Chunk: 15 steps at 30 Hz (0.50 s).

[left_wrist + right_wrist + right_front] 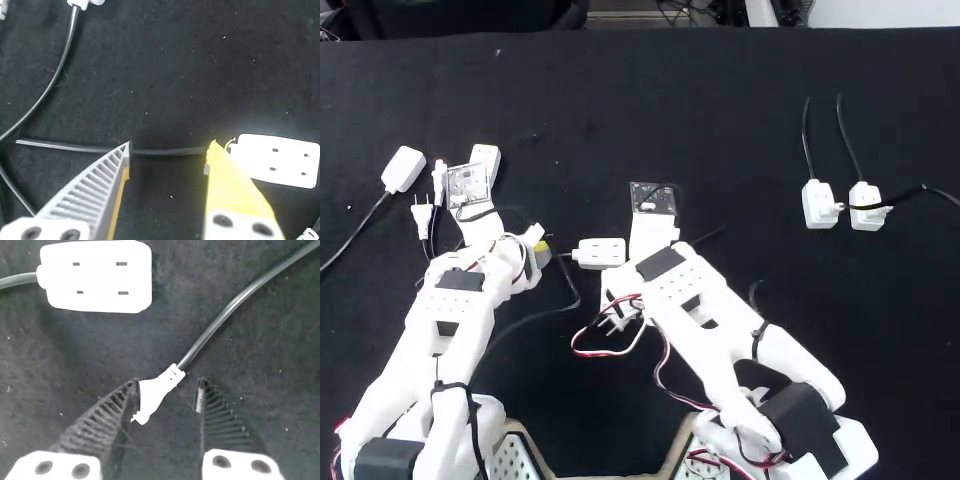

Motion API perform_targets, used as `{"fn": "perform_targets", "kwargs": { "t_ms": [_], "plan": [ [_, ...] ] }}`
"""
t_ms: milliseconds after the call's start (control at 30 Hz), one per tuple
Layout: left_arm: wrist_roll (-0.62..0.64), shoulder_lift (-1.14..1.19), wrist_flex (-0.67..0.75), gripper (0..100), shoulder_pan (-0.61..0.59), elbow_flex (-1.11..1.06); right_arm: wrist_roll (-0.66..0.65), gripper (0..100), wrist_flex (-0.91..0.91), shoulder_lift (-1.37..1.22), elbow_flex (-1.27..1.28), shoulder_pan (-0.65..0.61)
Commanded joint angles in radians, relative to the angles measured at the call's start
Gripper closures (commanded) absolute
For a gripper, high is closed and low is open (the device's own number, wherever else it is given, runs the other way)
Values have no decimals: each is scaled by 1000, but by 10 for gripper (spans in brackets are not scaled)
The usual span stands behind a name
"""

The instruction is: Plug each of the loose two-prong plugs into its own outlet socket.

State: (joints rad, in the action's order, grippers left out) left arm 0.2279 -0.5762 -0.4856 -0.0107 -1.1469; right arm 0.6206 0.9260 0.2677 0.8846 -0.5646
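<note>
White plug [156,392] between spread right jaws, per wrist view.

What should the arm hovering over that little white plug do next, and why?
Probably close the right tool on the white plug: it lies between the open jaws, not yet gripped, with the outlet block just beyond. The left tool straddles that block's cable, perhaps steadying it.

Black cloth-covered table [720,100] — dark clutter [470,12], a white surface [880,12] behind
</note>
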Motion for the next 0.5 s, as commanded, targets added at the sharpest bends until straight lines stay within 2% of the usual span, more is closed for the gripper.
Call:
{"fn": "perform_targets", "kwargs": {
  "t_ms": [0, 233, 467],
  "plan": [
    [12, -28, 15, 755, -8, 8, 14, 830, -68, -16, -4, 12],
    [12, -29, 15, 755, -12, 7, 60, 832, -121, -140, -15, 15],
    [12, -35, 15, 755, -13, 7, 54, 832, 8, -226, -110, 15]
  ]
}}
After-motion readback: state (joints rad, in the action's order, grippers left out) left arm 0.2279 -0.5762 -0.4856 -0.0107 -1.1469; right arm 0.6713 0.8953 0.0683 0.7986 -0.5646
